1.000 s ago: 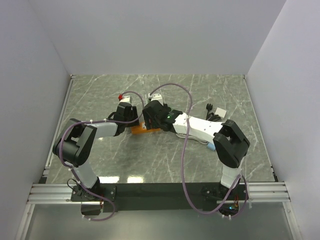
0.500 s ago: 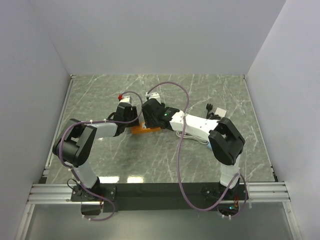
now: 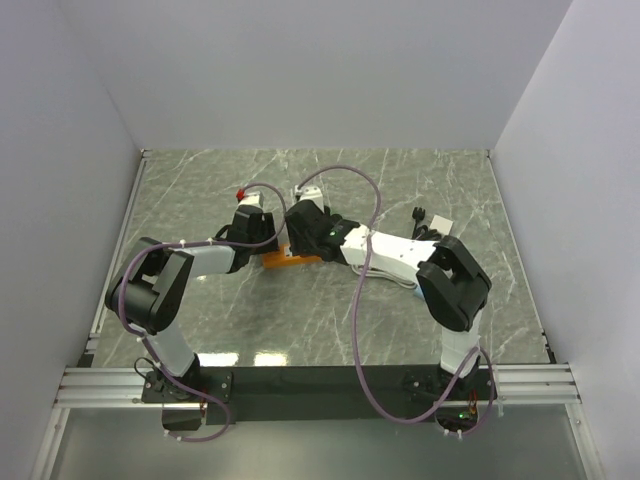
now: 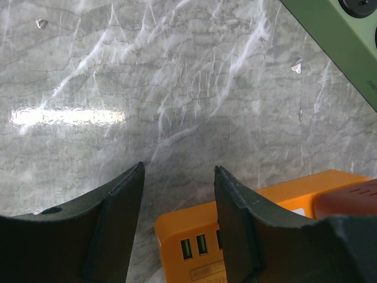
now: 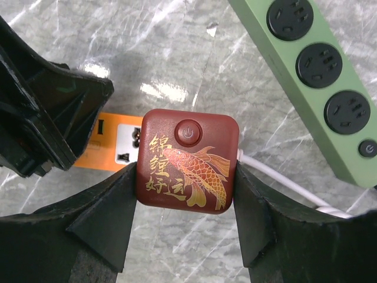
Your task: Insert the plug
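Observation:
A dark red square plug (image 5: pixel 188 177), with a gold carp and a round power button on it, sits between the fingers of my right gripper (image 5: pixel 187 167), which is shut on its two sides. A white cable (image 5: pixel 277 180) on the table runs from beneath the plug to the right. Just behind the plug lies the orange power strip (image 5: pixel 109 137) with a white socket (image 5: pixel 128 145) facing up. My left gripper (image 4: pixel 178 171) stands open at the strip's end (image 4: pixel 194 227). Its right finger overlaps the strip and its left finger is apart from it. In the top view both grippers (image 3: pixel 262 228) (image 3: pixel 305 225) meet at the strip (image 3: pixel 283 259).
A light green power strip (image 5: pixel 312 76) with round sockets lies diagonally to the right of the plug and shows in the left wrist view's corner (image 4: pixel 341 35). A small black and white adapter (image 3: pixel 430 222) lies at the back right. White walls enclose the table.
My right gripper has closed on the red plug and shifted a little left toward the orange strip. The left arm has not moved.

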Controlling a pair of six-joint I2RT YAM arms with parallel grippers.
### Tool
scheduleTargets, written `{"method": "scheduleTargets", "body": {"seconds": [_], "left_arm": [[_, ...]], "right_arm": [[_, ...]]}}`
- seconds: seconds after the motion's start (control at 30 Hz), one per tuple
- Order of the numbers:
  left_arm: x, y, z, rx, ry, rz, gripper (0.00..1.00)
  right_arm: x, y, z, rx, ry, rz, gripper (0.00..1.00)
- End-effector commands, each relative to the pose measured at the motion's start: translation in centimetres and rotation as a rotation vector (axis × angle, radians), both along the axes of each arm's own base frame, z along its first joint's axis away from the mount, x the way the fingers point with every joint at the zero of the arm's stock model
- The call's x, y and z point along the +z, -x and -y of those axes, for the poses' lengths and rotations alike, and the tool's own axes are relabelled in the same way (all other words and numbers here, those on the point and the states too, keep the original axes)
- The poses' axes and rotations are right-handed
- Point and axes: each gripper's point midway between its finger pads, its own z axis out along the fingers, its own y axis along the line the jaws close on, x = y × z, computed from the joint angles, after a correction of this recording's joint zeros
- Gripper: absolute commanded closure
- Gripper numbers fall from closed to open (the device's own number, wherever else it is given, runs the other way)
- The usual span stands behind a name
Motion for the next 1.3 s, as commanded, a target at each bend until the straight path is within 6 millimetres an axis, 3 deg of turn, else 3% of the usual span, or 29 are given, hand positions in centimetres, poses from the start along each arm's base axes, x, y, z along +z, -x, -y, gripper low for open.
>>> {"method": "scheduleTargets", "body": {"seconds": [0.0, 0.23, 0.6, 0.7, 1.0, 1.13, 1.27], "left_arm": [[-1.1, 1.6, -0.2, -0.026, -0.016, -0.059, 0.43], [-1.1, 1.5, -0.2, -0.024, -0.019, -0.059, 0.43], [-1.1, 1.5, -0.1, -0.026, -0.017, -0.060, 0.43], [-1.1, 1.6, -0.2, -0.026, -0.018, -0.060, 0.43], [-1.1, 1.6, -0.2, -0.024, -0.018, -0.060, 0.43], [-0.9, 1.4, -0.2, -0.025, -0.016, -0.049, 0.40], [-0.6, 1.2, -0.1, -0.030, -0.013, -0.035, 0.32]], "right_arm": [[-3.5, 1.8, 3.6, -0.040, 0.114, -0.062, 1.00], [-6.0, 4.1, 5.6, -0.068, 0.114, -0.104, 1.00], [-8.8, 4.9, 5.9, -0.058, 0.169, -0.156, 1.00], [-10.0, 5.9, 6.8, -0.067, 0.205, -0.176, 1.00], [-11.9, 8.3, 7.1, -0.065, 0.278, -0.198, 1.00], [-11.0, 8.1, 6.3, -0.064, 0.201, -0.195, 1.00], [-7.3, 6.1, 4.1, -0.021, 0.086, -0.142, 0.97]]}}
